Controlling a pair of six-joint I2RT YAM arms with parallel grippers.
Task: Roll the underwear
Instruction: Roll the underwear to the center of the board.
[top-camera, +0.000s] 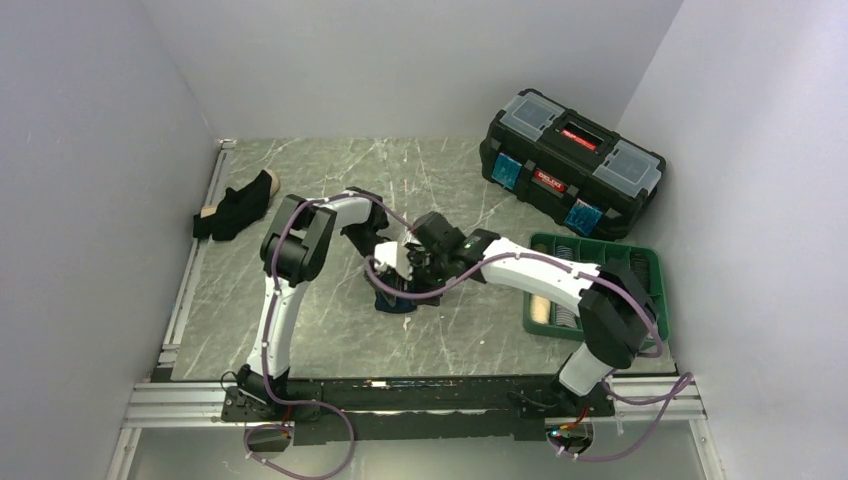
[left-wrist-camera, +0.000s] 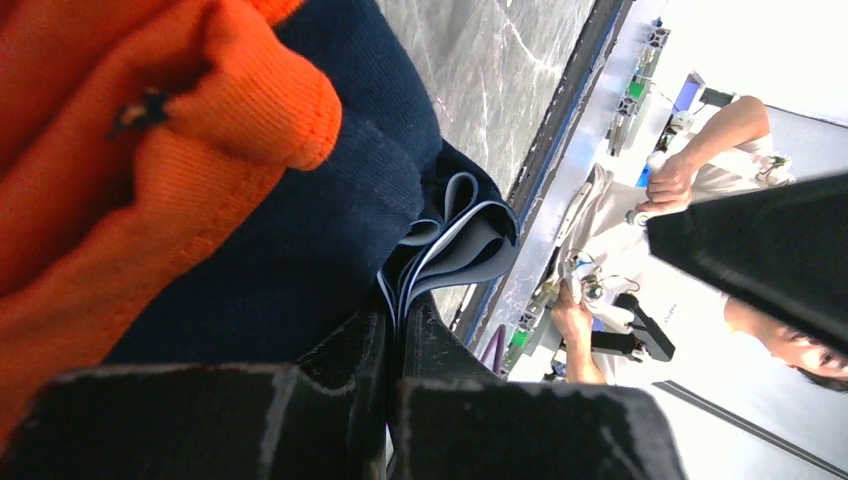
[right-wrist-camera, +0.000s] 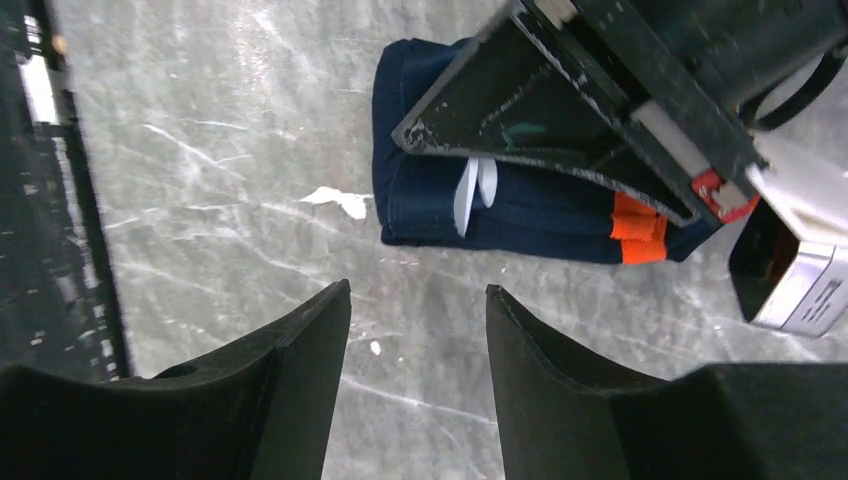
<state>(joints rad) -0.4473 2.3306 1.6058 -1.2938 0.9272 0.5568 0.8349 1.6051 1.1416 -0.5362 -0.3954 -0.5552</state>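
Tabletop (top-camera: 300, 330), grey and veined, spans the floor between white walls. Toolbox (top-camera: 572, 162), black with a red latch, sits at the far right corner. Nearer on the right lies a green tray (top-camera: 648, 262) with a pale roll (top-camera: 540, 312) in its near-left corner.

Both arms reach in from the near edge and meet at mid-table: left arm (top-camera: 285, 300) bends up and over, right arm (top-camera: 540, 275) stretches leftward.

Black underwear (top-camera: 235, 208) with a tan band lies crumpled by the far left edge, well apart from the arms.

Navy underwear (right-wrist-camera: 520, 205) lies on the table at the centre, right under the two wrists. It is folded into a thick, narrow bundle with several layers stacked at one end. Its cloth is dark navy, with a bright orange band showing at one end and a small white tab near the middle. In the left wrist view the orange knit crowds the top left corner, and thin pale edges curl out of the fold.

Left claw (left-wrist-camera: 395, 310) is closed tight on the folded edge of the navy underwear, cloth pinched between its fingers.

Right claw (right-wrist-camera: 418, 300) stands parted and empty over bare table, just beside the bundle. Whether its tips touch the table, I cannot tell.
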